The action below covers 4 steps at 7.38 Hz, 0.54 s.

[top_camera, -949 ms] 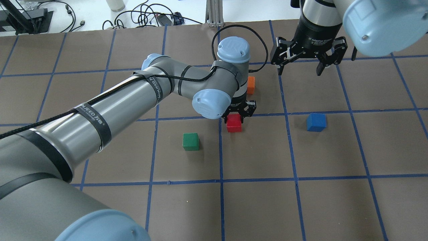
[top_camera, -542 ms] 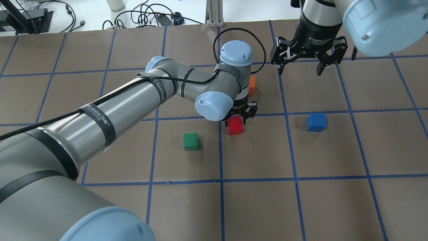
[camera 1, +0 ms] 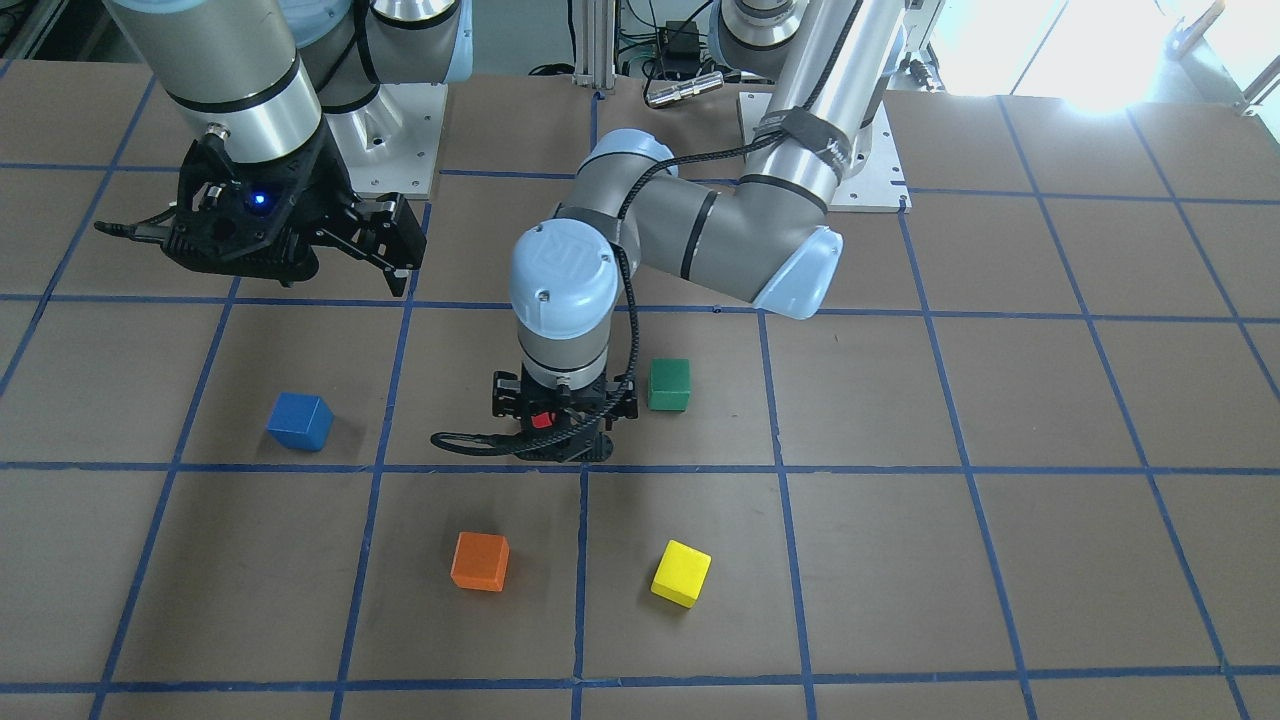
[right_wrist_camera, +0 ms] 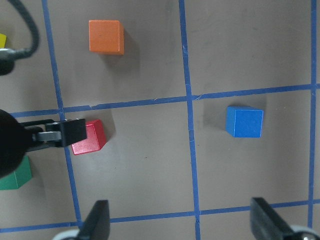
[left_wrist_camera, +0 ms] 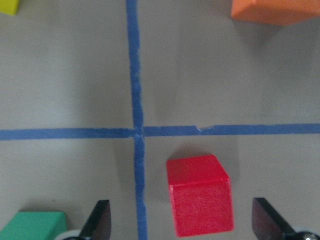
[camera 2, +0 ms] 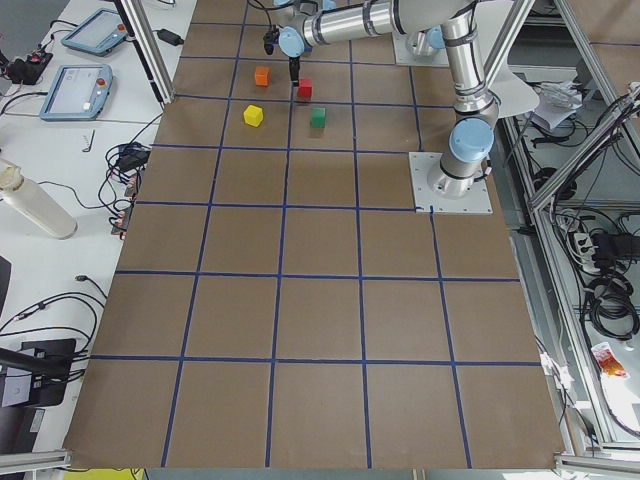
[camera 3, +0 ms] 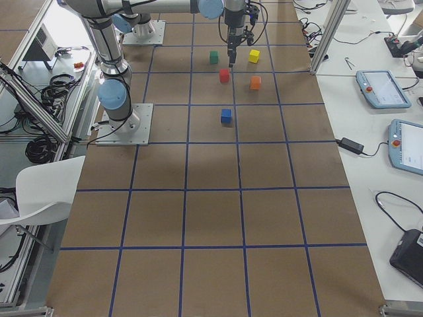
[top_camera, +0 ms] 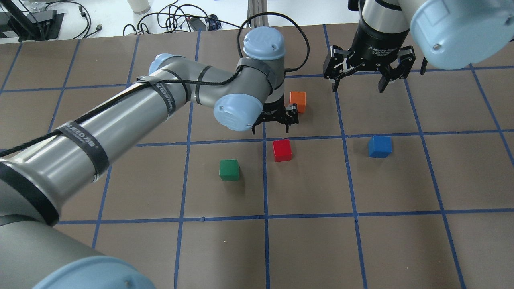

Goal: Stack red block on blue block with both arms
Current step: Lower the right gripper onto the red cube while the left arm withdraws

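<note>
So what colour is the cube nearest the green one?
It's the red block, clearest in left wrist view.

Matte red block (top_camera: 282, 149), matte blue block (top_camera: 379, 146), matte brown table (top_camera: 401, 245)

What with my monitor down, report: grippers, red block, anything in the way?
Left gripper open, above red block. Right gripper open, hovering apart. Red block on table, ungripped. No cube between it and blue block.

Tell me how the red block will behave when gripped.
The red block looks rigid and flat-faced, so it likely won't deform or roll. Its matte faces probably grip well. Resting flat on the table, it seems unlikely to tip.
</note>
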Each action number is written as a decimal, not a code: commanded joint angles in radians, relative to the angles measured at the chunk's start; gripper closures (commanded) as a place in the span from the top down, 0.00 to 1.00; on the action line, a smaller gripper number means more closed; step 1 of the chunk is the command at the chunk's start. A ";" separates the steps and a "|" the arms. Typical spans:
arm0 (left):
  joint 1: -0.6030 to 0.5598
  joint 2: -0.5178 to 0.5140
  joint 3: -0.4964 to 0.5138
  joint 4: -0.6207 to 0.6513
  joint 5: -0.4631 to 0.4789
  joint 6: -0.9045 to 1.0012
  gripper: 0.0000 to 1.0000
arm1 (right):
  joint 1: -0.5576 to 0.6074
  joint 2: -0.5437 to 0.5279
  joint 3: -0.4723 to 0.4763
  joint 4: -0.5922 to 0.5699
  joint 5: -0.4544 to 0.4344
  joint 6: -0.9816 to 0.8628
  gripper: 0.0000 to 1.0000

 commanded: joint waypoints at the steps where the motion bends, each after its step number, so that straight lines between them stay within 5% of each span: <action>1: 0.134 0.103 -0.005 -0.117 0.026 0.131 1.00 | 0.053 0.007 0.062 -0.023 0.028 0.014 1.00; 4: 0.288 0.263 -0.017 -0.252 0.036 0.287 1.00 | 0.173 0.062 0.243 -0.341 0.024 0.138 1.00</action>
